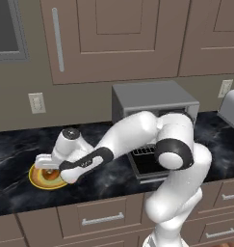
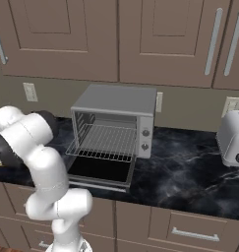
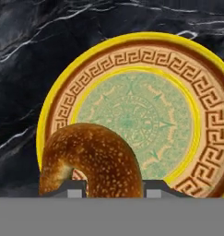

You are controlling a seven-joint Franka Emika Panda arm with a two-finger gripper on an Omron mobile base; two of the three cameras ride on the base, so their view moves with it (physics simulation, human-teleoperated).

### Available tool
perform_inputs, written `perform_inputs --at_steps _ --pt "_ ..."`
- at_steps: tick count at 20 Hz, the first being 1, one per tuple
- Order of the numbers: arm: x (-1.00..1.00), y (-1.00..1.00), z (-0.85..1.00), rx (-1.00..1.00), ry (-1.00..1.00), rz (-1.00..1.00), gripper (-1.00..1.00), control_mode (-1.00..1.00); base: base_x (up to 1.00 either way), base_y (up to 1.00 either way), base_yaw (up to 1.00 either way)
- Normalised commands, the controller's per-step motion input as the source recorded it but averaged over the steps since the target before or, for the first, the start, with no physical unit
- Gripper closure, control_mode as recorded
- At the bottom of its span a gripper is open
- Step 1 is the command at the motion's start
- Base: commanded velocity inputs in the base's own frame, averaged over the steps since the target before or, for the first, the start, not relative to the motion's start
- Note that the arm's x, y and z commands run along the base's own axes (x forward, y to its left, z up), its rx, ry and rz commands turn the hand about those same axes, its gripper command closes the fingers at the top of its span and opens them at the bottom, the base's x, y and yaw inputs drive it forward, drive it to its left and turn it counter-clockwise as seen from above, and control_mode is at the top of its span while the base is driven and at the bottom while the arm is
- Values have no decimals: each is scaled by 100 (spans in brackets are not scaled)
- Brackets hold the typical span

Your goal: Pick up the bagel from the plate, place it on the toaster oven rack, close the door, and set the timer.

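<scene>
On the black counter, 1 plate (image 3: 210, 120), 1 bagel (image 3: 97, 159) pinched in the half-closed hand (image 3: 112, 188).

A black marble countertop (image 2: 190, 167) with white veining runs the width of the kitchen; everything else sits around it. Above the countertop rises a grey-taupe wall (image 1: 12, 103) carrying pale outlet plates (image 1: 36, 102); higher up hang brown wooden upper cabinets (image 2: 67, 39) with recessed panels and long vertical silver bar handles (image 2: 212, 42). Below the countertop's front edge run matching brown drawers (image 1: 97, 217) with short horizontal silver pulls (image 2: 194, 234); at the countertop's right end stands a silver toaster (image 2: 233, 138). At the upper left, beside the cabinets, a grey-framed panel (image 1: 7, 29) shows; lighting is even and soft.
</scene>
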Motion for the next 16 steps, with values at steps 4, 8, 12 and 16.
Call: perform_inputs --at_steps 4,8,12,16 --pt "-36 -53 95 4 -2 0 100 -100 0 0 0" --pt "-5 -42 100 9 13 0 100 -100 0 0 0" --pt "-5 -74 95 6 13 0 100 -100 0 0 0" --pt "-8 -78 76 2 12 0 100 -100 0 0 0"
